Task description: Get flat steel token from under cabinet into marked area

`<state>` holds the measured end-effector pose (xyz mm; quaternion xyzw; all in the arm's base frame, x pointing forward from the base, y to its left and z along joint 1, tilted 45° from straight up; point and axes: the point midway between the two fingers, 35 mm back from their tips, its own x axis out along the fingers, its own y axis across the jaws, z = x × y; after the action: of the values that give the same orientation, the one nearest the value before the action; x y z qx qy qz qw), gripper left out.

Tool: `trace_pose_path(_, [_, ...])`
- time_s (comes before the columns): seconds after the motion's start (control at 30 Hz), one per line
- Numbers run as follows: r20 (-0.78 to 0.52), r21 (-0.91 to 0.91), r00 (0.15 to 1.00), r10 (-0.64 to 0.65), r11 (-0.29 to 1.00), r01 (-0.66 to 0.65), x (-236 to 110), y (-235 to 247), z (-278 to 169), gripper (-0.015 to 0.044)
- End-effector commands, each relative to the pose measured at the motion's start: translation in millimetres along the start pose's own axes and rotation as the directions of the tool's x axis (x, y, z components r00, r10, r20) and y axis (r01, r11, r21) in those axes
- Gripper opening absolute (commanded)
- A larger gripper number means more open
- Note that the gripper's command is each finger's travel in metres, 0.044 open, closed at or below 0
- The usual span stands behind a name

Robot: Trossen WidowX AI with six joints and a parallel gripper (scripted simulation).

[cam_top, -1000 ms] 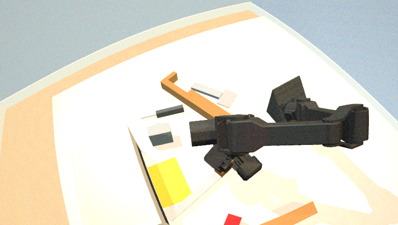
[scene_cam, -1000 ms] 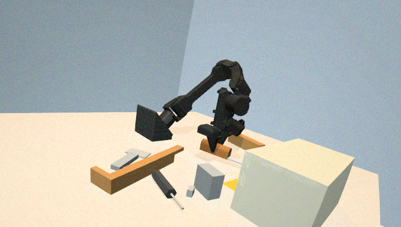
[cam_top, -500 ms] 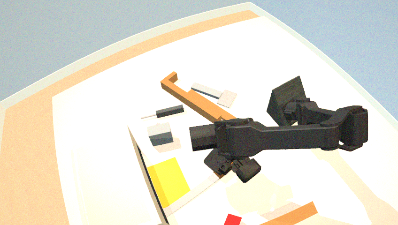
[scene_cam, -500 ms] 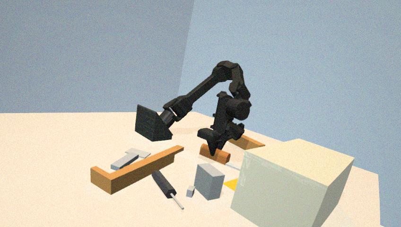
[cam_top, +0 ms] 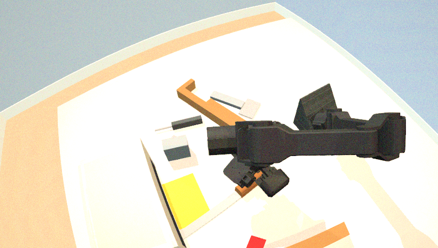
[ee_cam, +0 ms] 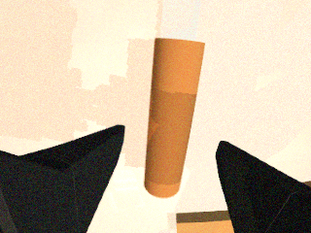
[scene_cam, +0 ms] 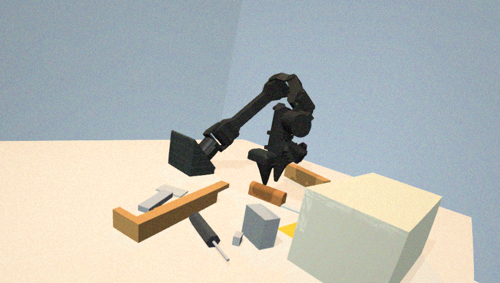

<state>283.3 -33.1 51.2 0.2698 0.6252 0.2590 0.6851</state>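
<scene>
Though I look for the token along the foot of the cabinet (scene_cam: 357, 227), I cannot find it in any view; the yellow patch (cam_top: 184, 199) on the counter (scene_cam: 70, 168) in front of the cabinet is bare where I can see it. The tool nearest my hand (scene_cam: 270, 180) is the orange-handled rod (scene_cam: 267, 193); it lies flat on the counter, its pale shaft (cam_top: 215, 212) running along the edge of the patch toward the cabinet. My hand hangs just above the handle, fingers apart and pointing down; the wrist view shows the handle (ee_cam: 171, 116) lying between them with clear gaps on both sides, so I am gripping nothing.

Further out, a grey block (scene_cam: 260, 226) stands left of the cabinet with a tiny cube (scene_cam: 237, 238) beside it; a dark-handled pin (scene_cam: 205, 231) lies near that; the long orange L-bar (scene_cam: 164, 213) stretches beyond, with a grey T-piece (scene_cam: 159, 198) behind it. An orange strip (scene_cam: 305, 174) lies past my hand; a red square (cam_top: 255, 242) shows at the bottom edge of the top view.
</scene>
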Motion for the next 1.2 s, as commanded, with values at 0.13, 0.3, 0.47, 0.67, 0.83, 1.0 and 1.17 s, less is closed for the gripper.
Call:
trace_pose_path(0.13, [0.024, 0.004, 1.000, -0.006, 1.000, 0.006, -34, -2, 2, 0.0244])
trace_pose_path(0.3, [0.036, -0.001, 0.999, -0.013, 1.000, 0.013, -38, -3, 3, 0.0113])
trace_pose_path(0.47, [0.035, -0.001, 0.999, -0.012, 1.000, 0.012, -37, -3, 3, 0.0000])
trace_pose_path(0.67, [0.034, -0.001, 0.999, -0.012, 1.000, 0.012, -37, -3, 3, 0.0000])
trace_pose_path(0.83, [0.023, -0.045, 1.000, -0.008, 0.999, 0.009, -41, -2, -3, 0.0079])
trace_pose_path(1.0, [0.017, -0.066, 1.000, -0.005, 0.998, 0.006, -43, -1, -6, 0.0210])
trace_pose_path(1.17, [0.017, -0.066, 1.000, -0.006, 0.998, 0.007, -43, -3, -18, 0.0270])
